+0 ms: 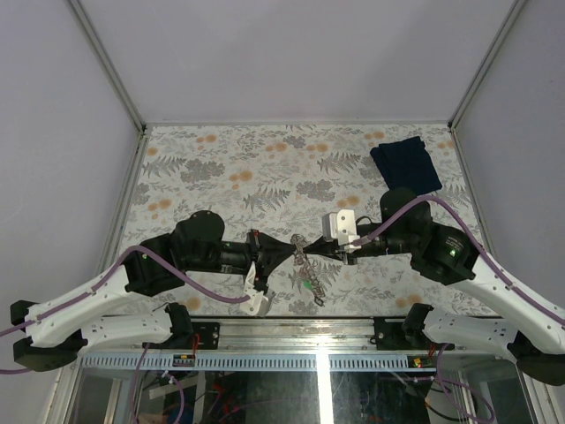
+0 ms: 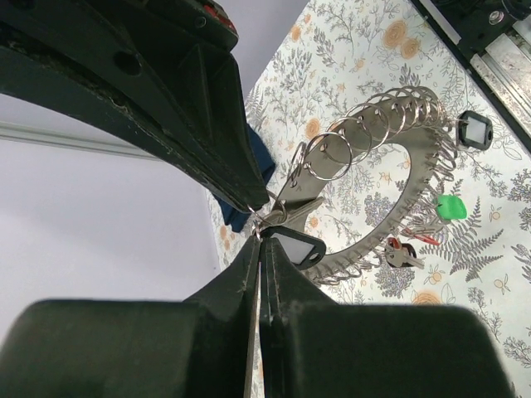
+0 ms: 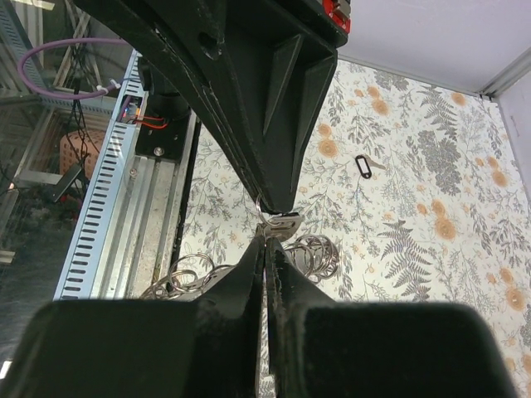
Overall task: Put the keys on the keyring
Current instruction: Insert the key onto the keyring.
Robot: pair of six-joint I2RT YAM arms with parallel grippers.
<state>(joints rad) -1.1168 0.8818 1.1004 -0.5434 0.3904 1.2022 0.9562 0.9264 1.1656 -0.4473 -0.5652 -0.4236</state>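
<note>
Left hand (image 2: 259, 240) and right hand (image 3: 265, 236), tip to tip, both clenched on the keyring (image 2: 412, 157) above the desk (image 1: 265, 168).

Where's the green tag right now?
Left wrist view: the small green tag sits on the right side of the silvery metal chain loop, between a black-framed tag and a red tag.

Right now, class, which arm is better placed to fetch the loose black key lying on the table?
Left, probably: the loose key lies beyond the left pincer, farther from the right pincer. Both are shut at the keyring, so the left must let go first.
</note>
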